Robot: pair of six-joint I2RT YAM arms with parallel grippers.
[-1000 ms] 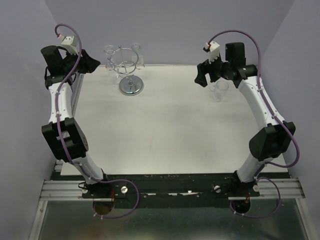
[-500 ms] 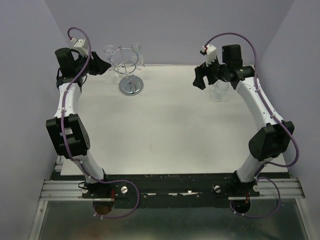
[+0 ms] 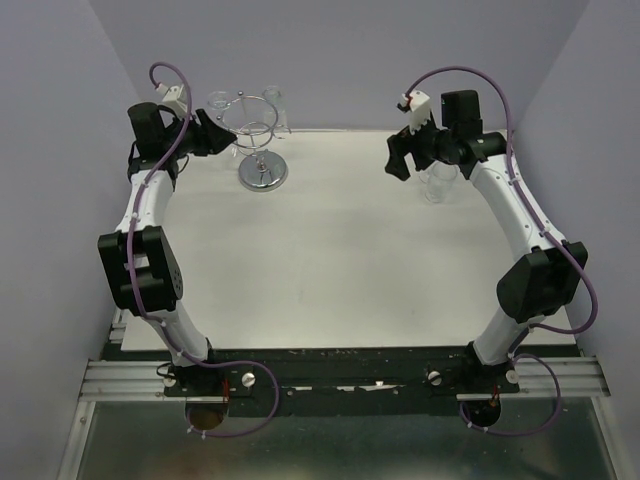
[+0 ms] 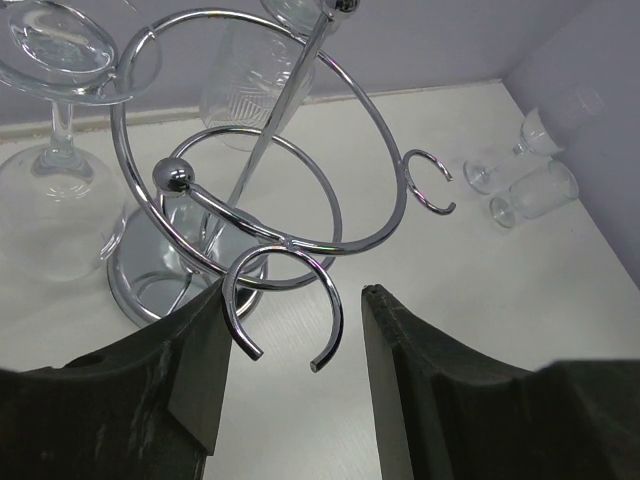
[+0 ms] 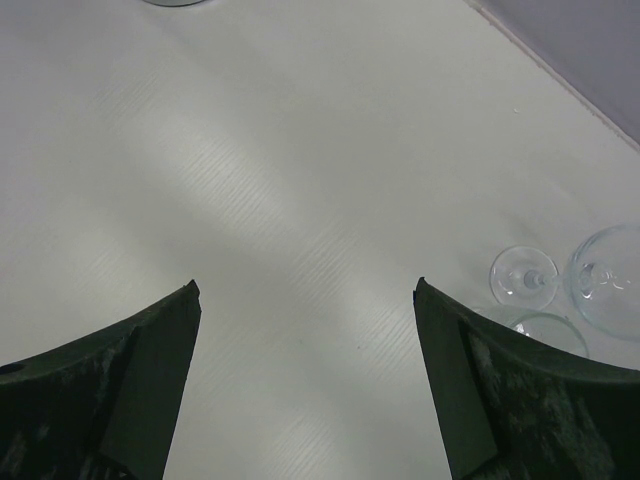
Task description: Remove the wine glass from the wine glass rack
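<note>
Jaws on the left gripper set partway apart and closed on nothing, with only an empty hook of the rack in the gap between the dark fingers; hard to tell whether hook and fingers touch. Just past the hook, the rack's chrome ring and thin stem. On the ring's left side, a wine glass hanging upside down by its foot, and a second glass behind the stem. Behind the gripper, left arm stretched up the left edge of the table to the far corner, wrist bent inward, gripper level with the rack's top.

Jaws on the right gripper spread wide and empty, aimed down at bare tabletop — loose glasses standing off to one side. Behind it, right arm reaching to the far right, wrist turned toward the middle.
</note>
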